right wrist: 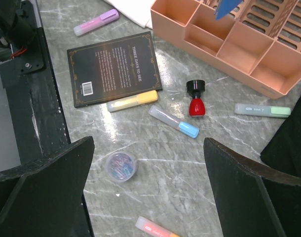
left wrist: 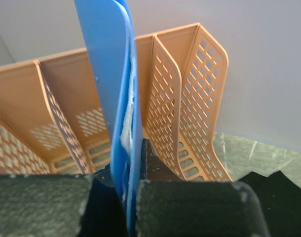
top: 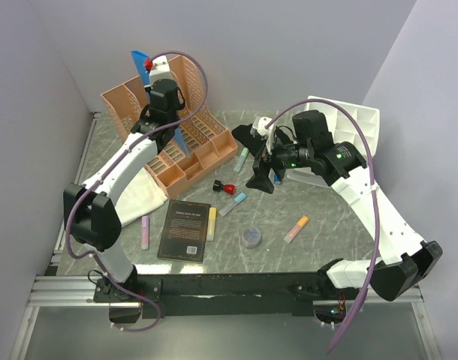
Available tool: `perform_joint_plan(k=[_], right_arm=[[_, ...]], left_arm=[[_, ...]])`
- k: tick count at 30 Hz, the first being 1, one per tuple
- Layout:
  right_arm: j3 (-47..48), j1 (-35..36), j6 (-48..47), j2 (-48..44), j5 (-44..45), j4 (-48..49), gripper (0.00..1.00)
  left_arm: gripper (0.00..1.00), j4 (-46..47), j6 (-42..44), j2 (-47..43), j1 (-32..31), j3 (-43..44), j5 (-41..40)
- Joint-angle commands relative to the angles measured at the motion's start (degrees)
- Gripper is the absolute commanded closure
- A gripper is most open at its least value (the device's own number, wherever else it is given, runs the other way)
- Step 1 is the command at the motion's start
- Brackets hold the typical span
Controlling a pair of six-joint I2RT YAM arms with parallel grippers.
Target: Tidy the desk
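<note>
The marble desk (top: pixel 326 247) holds scattered stationery. My left gripper (top: pixel 157 75) is raised over the peach organizer (top: pixel 173 112) and shut on a blue folder (left wrist: pixel 108 74), which stands upright above the file slots (left wrist: pixel 175 98). My right gripper (top: pixel 263 166) is open and empty, hovering above the desk (right wrist: pixel 190 187). Below it lie a blue-capped highlighter (right wrist: pixel 174 121), a red and black bottle (right wrist: pixel 196 98), a tub of paper clips (right wrist: pixel 121 166) and an orange highlighter (right wrist: pixel 155 229).
A black book (top: pixel 185 229) lies near the front with a yellow highlighter (top: pixel 212 223) beside it and a purple one (top: pixel 145 232) to its left. A green highlighter (top: pixel 242 159) lies by the organizer. A white tray (top: pixel 349 120) stands back right. A black rail (top: pixel 236 285) runs along the front.
</note>
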Motion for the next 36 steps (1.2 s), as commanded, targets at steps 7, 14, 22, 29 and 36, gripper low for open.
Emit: perform_joint_plan(k=[7,14,22,29,36], right_arm=[[-0.5,-0.5,-0.6,-1.8,0.1,1.8,0.0],[-1.2,-0.7,-0.8,-2.4,0.1,2.0,0.0],[-1.7,-0.9,-1.0,-2.7,0.1,1.7,0.0],[-2.2,-1.0,-0.8,-3.1,-0.1,1.6,0.0],[-2.6,-1.4,-0.8,-3.6,-0.1,1.3,0.0]], left_arm=[[0.99,20.8,16.2,-5.1,-3.5,-2.1,-6.0],[0.99,26.0,17.1,-3.7,-3.5,-4.9,-7.5],[0.99,32.1,16.2,-2.7,-3.6,-11.4,-9.6],[0.99,36.2,14.8,-0.7,-3.6,-15.6,-11.5],[0.98,33.7,10.4,-0.5,-3.6,-16.9,-10.6]])
